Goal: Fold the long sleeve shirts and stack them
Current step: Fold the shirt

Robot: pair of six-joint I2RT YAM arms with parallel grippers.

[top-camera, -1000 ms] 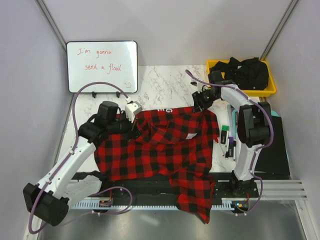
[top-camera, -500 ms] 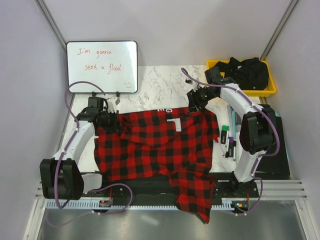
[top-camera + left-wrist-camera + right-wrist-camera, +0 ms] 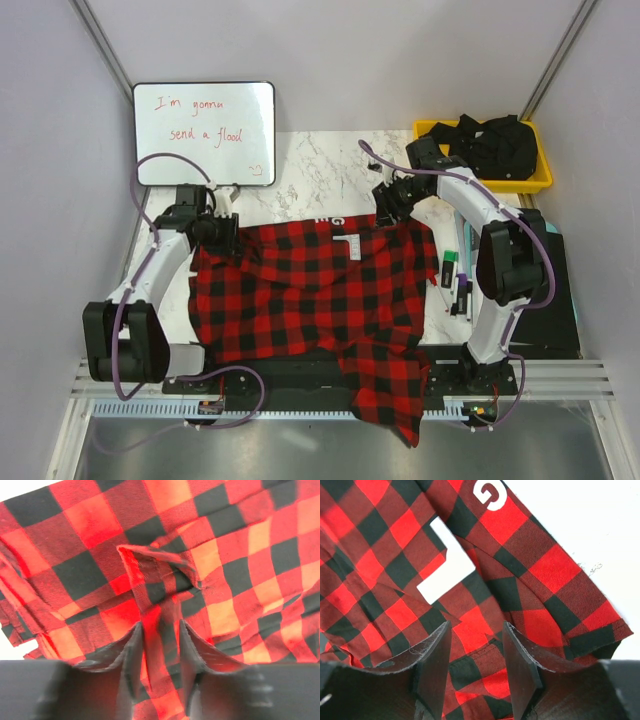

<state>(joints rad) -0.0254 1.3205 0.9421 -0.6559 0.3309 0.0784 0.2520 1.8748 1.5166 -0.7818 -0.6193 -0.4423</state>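
Note:
One long sleeve shirt (image 3: 320, 290), red-and-black check flannel, lies spread across the marble table, with one part hanging over the near edge. My left gripper (image 3: 222, 235) is at the shirt's far left corner. In the left wrist view its jaws (image 3: 160, 625) stand a little apart, with a ridge of the cloth (image 3: 210, 555) running between them. My right gripper (image 3: 388, 205) hovers at the far right edge near the collar. Its jaws (image 3: 475, 625) are wide apart above flat cloth (image 3: 485, 595), beside a white L-shaped print (image 3: 445, 560).
A whiteboard (image 3: 204, 132) stands at the back left. A yellow bin (image 3: 540, 178) with dark clothes (image 3: 490, 140) sits at the back right. Markers (image 3: 455, 280) lie right of the shirt, next to a black box (image 3: 555, 300).
The left arm swung left and back, drawing the shirt's left corner outward and flattening the collar area. Its jaws, shut before, have parted. The right gripper barely moved.

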